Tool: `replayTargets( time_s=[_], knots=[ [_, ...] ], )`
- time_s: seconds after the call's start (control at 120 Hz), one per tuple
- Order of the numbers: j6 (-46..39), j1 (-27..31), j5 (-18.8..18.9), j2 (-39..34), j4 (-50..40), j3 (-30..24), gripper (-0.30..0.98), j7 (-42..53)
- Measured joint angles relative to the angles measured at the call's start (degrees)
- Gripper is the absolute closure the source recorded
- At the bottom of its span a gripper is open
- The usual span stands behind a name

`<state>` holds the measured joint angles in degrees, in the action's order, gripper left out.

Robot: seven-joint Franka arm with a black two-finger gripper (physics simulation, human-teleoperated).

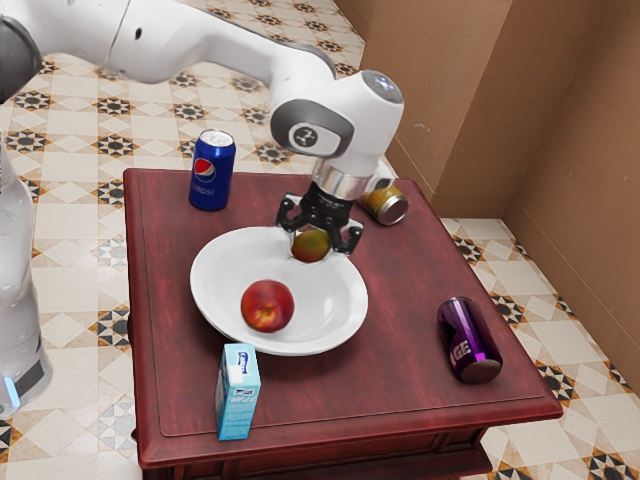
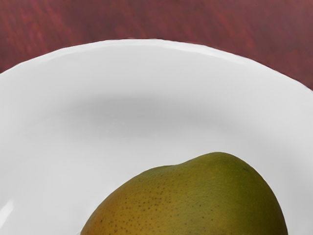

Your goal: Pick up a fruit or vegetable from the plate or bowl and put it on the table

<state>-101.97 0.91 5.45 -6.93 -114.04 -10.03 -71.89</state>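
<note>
Tool (image 1: 318, 240) is over the bowl (image 1: 212, 287), pointing down, fingers spread wide, mango (image 1: 311, 246) between them. No grip visible.

Mango sits inside the rim at the bowl's far side in the exterior view. Long axis looks near level, running roughly exterior view's left to right. In the wrist view the skin goes from speckled yellow-brown to plain green; the green end has the higher hump, bulging toward the rim beyond. Can't tell which end is the stem. Peach (image 1: 267, 305) is in the bowl too, nearer the exterior camera, apart from mango.

Table (image 1: 375, 390): dark red wood, faint grain, moulded edge. On it: blue Pepsi can (image 1: 212, 172) upright, yellow can (image 1: 384, 204) on its side behind the tool, purple can (image 1: 468, 340) on its side at the exterior view's right, pale blue carton (image 1: 238, 392) upright just beside the bowl.

Room: cream floor tiles (image 1: 85, 232) with dark and orange stars, plain brown wall (image 1: 455, 110).
</note>
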Motion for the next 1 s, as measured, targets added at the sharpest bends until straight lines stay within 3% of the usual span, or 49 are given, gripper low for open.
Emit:
replayTargets(
  time_s=[0.275, 0.517, 0.658, 0.842, 1.0],
  knots=[
    [-0.18, -0.13, 4.66, 13.57, 21.17, -0.01, 0.42, 0.39],
    [-0.97, 0.17, 6.10, 22.87, 31.02, 0.08, 0.43, 0.66],
    [-2.09, 0.17, 5.97, 24.00, 32.19, 0.09, 0.17, 0.89],
    [-3.09, 0.18, 6.14, 23.87, 32.54, 0.13, 0.05, 1.16],
    [-4.85, -0.41, 13.00, 24.05, 32.63, -2.15, 0.01, 1.33]
  ],
)
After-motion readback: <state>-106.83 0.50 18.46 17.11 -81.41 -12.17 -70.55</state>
